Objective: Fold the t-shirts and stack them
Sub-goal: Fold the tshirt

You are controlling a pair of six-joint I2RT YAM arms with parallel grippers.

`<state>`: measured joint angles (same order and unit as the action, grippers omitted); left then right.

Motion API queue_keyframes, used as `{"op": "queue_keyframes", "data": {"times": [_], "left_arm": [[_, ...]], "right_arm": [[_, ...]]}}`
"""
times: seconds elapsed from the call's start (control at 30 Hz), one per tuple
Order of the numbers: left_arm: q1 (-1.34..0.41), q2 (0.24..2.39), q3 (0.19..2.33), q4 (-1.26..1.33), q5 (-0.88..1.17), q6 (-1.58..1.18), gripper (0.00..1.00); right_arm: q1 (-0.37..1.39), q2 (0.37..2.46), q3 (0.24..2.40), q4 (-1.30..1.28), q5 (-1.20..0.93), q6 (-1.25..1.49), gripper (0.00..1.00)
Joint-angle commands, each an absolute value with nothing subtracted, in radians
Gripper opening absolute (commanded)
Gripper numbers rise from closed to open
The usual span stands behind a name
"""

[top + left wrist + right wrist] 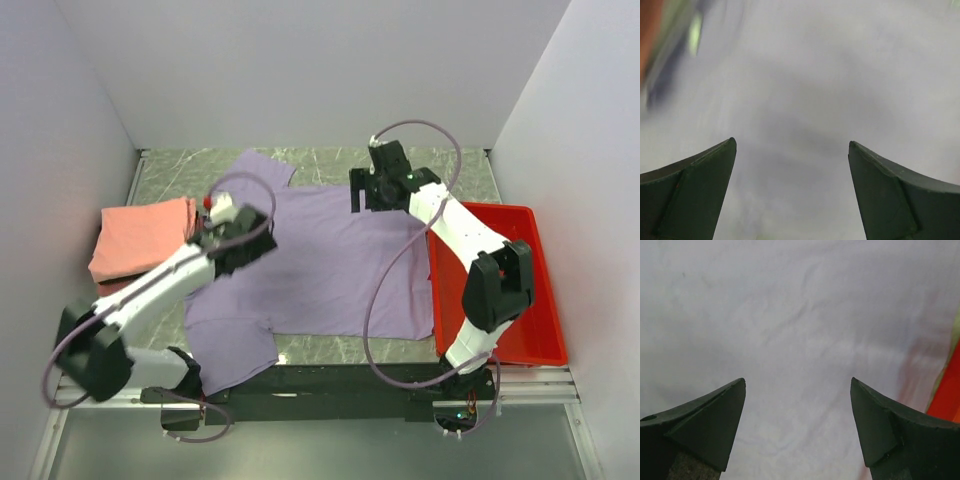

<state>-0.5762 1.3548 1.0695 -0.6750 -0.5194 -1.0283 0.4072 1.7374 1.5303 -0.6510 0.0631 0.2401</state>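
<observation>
Two robot arms hover over a pale lavender t-shirt (330,270) spread flat across the green marbled tabletop (180,170), which is boxed in by white walls on three sides. The left gripper (792,145) hangs over the shirt's left part, between the sleeves, and the right gripper (797,382) over its far edge. Both stand with jaws wide apart, holding nothing, only lavender cloth showing between the fingers. Room is tight: the shirt's right edge runs just beside the red tray (545,335), its near sleeve spills over the front edge of the tabletop onto the black rail, and its far sleeve lies close to the back wall. Bare surface shows in a strip along the back and a thin strip along the front. At far left, against the wall, sits a folded salmon-pink t-shirt (140,235), a neat rectangle with a darker edge showing beneath it, and the left arm crosses its corner. The lavender fabric looks smooth, with faint soft wrinkles.
</observation>
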Motion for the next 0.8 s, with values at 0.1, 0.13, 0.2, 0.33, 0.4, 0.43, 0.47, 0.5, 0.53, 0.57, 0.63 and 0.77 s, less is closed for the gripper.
{"op": "queue_keyframes", "data": {"times": [0.1,0.13,0.2,0.33,0.4,0.43,0.47,0.5,0.53,0.57,0.63,0.77], "left_arm": [[-0.813,1.180,0.830,-1.054,-0.514,-1.488,0.99],[-0.901,1.157,0.818,-1.084,-0.484,-1.521,0.99],[-0.995,1.143,0.795,-1.132,-0.441,-1.635,1.00],[-1.195,1.173,0.779,-1.201,-0.347,-1.808,0.99],[-1.319,1.199,0.811,-1.280,-0.327,-1.939,1.00],[-1.391,1.228,0.825,-1.316,-0.321,-2.018,1.00],[-1.414,1.242,0.836,-1.339,-0.301,-2.043,0.99],[-1.430,1.256,0.845,-1.356,-0.282,-2.058,0.99],[-1.446,1.278,0.842,-1.367,-0.266,-2.071,0.99],[-1.454,1.284,0.833,-1.359,-0.227,-2.075,0.99],[-1.477,1.282,0.796,-1.335,-0.192,-2.104,0.99],[-1.509,1.171,0.674,-1.254,-0.123,-2.198,0.99]], "right_arm": [[0.425,1.612,1.344,-0.551,0.091,0.308,0.92],[0.425,1.582,1.327,-0.545,0.089,0.311,0.92],[0.422,1.557,1.286,-0.525,0.081,0.314,0.93],[0.423,1.542,1.240,-0.517,0.121,0.316,0.93],[0.422,1.546,1.229,-0.520,0.136,0.314,0.93],[0.422,1.555,1.226,-0.517,0.135,0.316,0.93],[0.422,1.560,1.226,-0.511,0.135,0.313,0.93],[0.422,1.566,1.229,-0.509,0.129,0.313,0.93],[0.422,1.581,1.232,-0.512,0.124,0.311,0.93],[0.423,1.588,1.241,-0.515,0.121,0.310,0.93],[0.422,1.595,1.241,-0.512,0.123,0.304,0.93],[0.422,1.606,1.235,-0.514,0.140,0.299,0.93]]}}
